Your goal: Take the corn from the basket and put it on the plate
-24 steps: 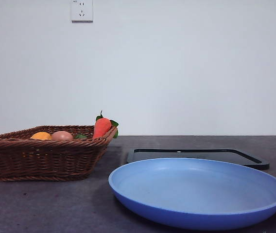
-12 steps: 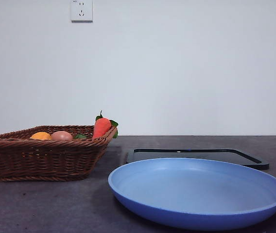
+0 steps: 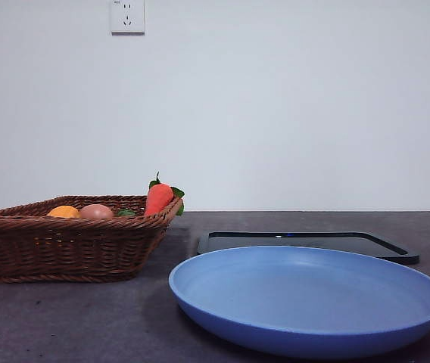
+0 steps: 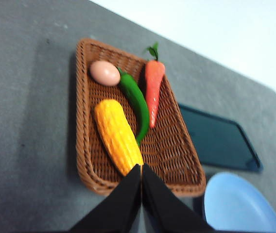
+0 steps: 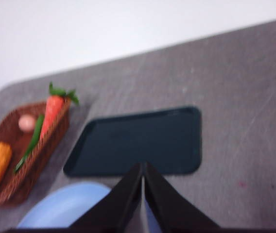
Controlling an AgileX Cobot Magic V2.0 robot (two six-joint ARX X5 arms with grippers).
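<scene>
The left gripper (image 4: 141, 167) is held up short of the basket, on the near side, with its fingers pressed together, holding nothing; the right gripper (image 5: 142, 167), likewise closed and empty, is still moving short of the tray (image 5: 138, 141). The corn lies in the basket (image 4: 179, 160), close beside the green pepper (image 4: 134, 99), with the egg (image 4: 104, 73) and carrot (image 4: 153, 90) further in. To grasp well, I judge the left fingers must spread first, descend at the cob's middle, and straddle it crosswise, keeping clear of the pepper. The plate (image 3: 310, 299) sits bare on the table (image 3: 71, 318), near the basket.
</scene>
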